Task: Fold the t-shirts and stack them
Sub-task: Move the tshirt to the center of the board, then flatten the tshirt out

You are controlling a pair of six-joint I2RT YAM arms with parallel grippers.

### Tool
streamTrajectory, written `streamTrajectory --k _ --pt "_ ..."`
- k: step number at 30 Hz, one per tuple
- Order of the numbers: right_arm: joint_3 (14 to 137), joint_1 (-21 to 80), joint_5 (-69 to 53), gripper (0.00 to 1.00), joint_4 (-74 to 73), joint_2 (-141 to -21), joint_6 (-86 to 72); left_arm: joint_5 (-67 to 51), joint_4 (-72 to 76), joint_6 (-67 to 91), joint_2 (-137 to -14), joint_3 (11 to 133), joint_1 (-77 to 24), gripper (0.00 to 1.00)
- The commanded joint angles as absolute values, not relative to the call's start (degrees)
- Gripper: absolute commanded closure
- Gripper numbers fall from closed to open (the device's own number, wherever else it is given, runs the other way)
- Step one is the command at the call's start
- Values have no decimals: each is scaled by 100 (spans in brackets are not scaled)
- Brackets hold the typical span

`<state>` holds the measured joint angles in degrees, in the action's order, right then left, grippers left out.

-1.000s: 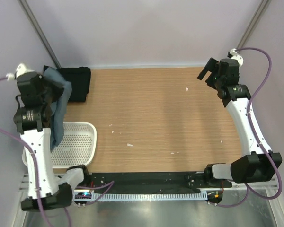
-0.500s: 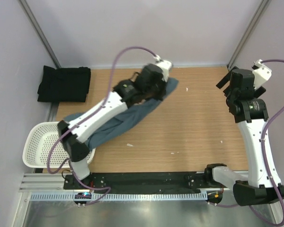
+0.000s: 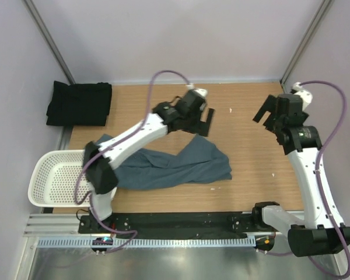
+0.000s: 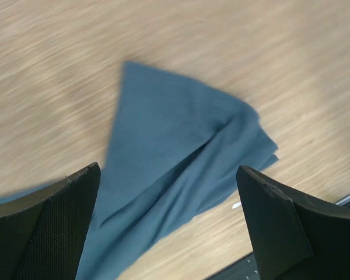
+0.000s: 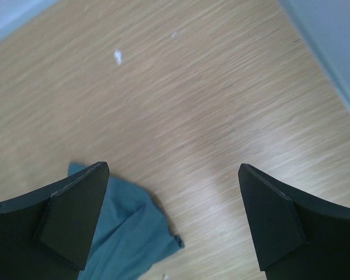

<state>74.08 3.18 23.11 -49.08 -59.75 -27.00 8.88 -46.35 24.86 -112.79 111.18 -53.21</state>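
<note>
Though laid out on the counter (image 3: 256, 169), not folded at all: slate blue-grey t-shirt (image 3: 175, 166), a long wrinkled band across the near-left part, with pleats and one thicker bunch at its right end. Reaches from about the middle of the counter leftward to just beside the white perforated basket (image 3: 38, 178); left end partly hidden behind the left arm, so contact with the basket impossible to tell. In the left wrist view, appears as a pointed flap with a doubled fold running down it.

Second piece, black t-shirt (image 3: 79, 103), folded in a neat rectangle at the far left corner, well apart from the blue-grey one.

Raised above the far edge of the blue-grey cloth, left gripper (image 3: 207, 121) (image 4: 168, 169), fingers wide apart, holding nothing. At the far right, right gripper (image 3: 263, 109) (image 5: 172, 169), also spread apart and empty, over bare wood, well apart from both shirts; only a corner of the blue-grey cloth at the bottom left of its wrist view.

Some small white specks (image 3: 231, 109) scattered on the wood.
</note>
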Motion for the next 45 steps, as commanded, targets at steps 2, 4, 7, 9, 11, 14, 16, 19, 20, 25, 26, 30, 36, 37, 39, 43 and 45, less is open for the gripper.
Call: streamTrajectory --k 2,4,7,9,11,14,16,19,20,25,26,30,36,37,39,43,45 --pt "6839 866 327 0 -4106 -6450 -2224 1422 -5071 4128 -9181 9671 -4177 0" --pt "6567 1360 369 0 -3947 -6783 -2136 1581 -5439 4814 -8660 8959 -3607 0" --pt "6329 2380 510 0 -3508 -7249 -1916 2275 -6247 5395 -7894 8000 -3166 0" --pt "6267 2740 300 2 -3148 -7470 -1846 2608 -6852 5632 -7473 7647 -3015 0" --pt "6179 2856 255 3 -2841 -7820 -1881 2707 -7065 5914 -7182 7419 -2848 0" --pt "6170 2997 184 6 -2637 -8329 -1741 2558 -7155 6205 -6611 6804 -2392 1" --pt "6135 3084 298 10 -2611 -8559 -1627 2374 -6953 6310 -6145 6277 -1963 1" --pt "6013 3120 526 14 -2602 -9043 -1600 1971 -6496 6293 -5610 5635 -1338 2" --pt "5960 3120 536 16 -2593 -9218 -1582 1856 -6330 6232 -5529 5512 -1188 2" --pt "5626 3129 650 23 -2462 -9378 -1582 1214 -5837 5933 -5230 4713 -318 3" --pt "5582 3129 694 24 -2452 -9361 -1599 1048 -5636 5924 -5177 4589 -256 6" --pt "5563 3129 826 25 -2470 -9281 -1608 1028 -5274 5863 -5010 4149 -176 11" --pt "5677 3120 1036 25 -2575 -9378 -1599 1099 -4685 5827 -4922 3507 -97 43" --pt "5747 3129 1089 25 -2627 -9404 -1608 1081 -4598 5801 -4913 3481 -97 49" --pt "5809 3129 1142 28 -2654 -9483 -1626 1142 -4395 5722 -4826 3472 -97 60" --pt "5888 3120 1125 42 -2637 -9703 -1661 1746 -4350 5318 -4659 3726 -88 98" --pt "5985 3120 1151 53 -2672 -9878 -1670 1863 -4526 5125 -4658 3901 -88 100"
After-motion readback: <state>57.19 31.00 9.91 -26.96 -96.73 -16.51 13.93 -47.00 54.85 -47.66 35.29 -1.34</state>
